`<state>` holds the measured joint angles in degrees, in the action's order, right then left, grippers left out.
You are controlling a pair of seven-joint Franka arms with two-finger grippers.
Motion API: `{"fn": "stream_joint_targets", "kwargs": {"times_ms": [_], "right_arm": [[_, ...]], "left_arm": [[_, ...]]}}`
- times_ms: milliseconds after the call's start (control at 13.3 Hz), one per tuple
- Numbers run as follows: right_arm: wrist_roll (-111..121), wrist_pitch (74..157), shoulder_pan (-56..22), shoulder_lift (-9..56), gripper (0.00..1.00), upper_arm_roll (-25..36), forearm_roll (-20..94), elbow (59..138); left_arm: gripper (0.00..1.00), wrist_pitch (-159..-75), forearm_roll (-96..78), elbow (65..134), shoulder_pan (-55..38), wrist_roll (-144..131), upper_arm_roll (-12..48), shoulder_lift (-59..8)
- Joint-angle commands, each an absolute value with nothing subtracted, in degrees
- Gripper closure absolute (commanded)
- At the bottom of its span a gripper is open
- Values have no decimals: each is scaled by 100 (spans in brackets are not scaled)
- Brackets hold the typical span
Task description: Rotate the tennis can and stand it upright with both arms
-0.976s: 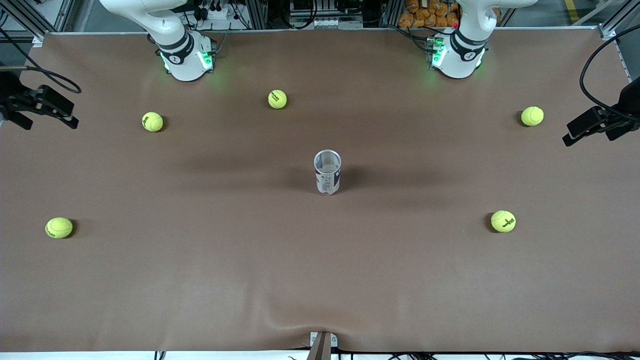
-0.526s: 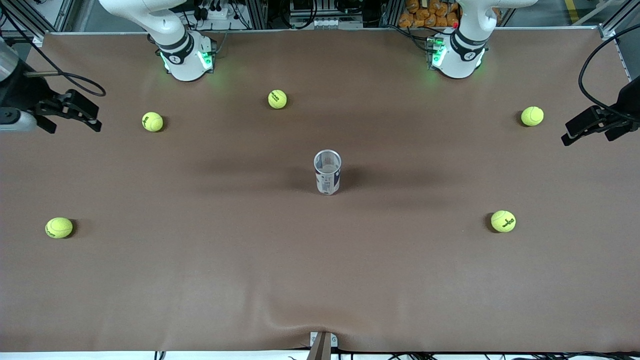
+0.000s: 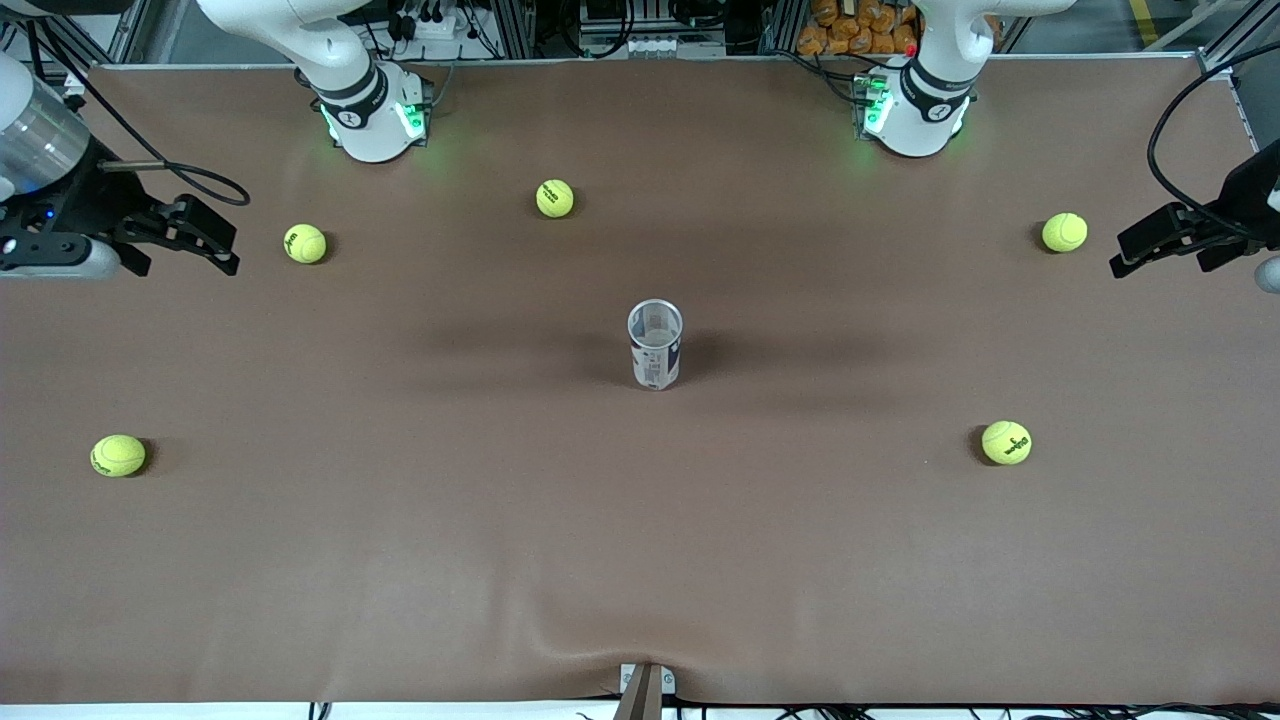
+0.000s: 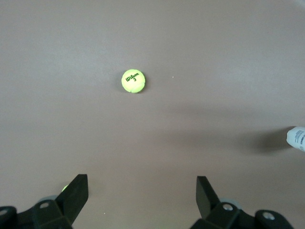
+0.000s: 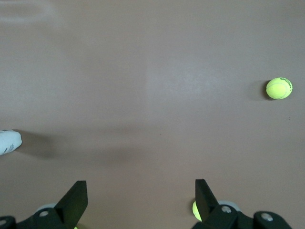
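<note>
Since the can (image 3: 655, 345) stands upright mid-surface, both grippers, left (image 3: 1160, 240) and right (image 3: 185, 235), hang off it at the surface's ends, jaws wide and empty.

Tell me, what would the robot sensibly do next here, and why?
Probably nothing to the tennis can: it already stands upright mid-table, open rim up, untouched. The left gripper and right gripper both hang open over the table's ends, so I'd guess one moves toward a tennis ball near it.

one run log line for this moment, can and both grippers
tennis can: upright, mid-table, untouched | left gripper: open, over left arm's table end | right gripper: open, over right arm's table end
</note>
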<state>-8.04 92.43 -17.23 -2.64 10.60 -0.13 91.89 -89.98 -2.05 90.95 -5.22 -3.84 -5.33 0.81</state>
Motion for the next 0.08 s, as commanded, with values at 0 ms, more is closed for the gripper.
{"fn": "stream_joint_targets", "kwargs": {"times_ms": [0], "right_arm": [[-791,9106,-1408,-272,0,1072,17,8991]], "left_arm": [[0,-8886,-229,9035,-562,-132,-554,70]]}}
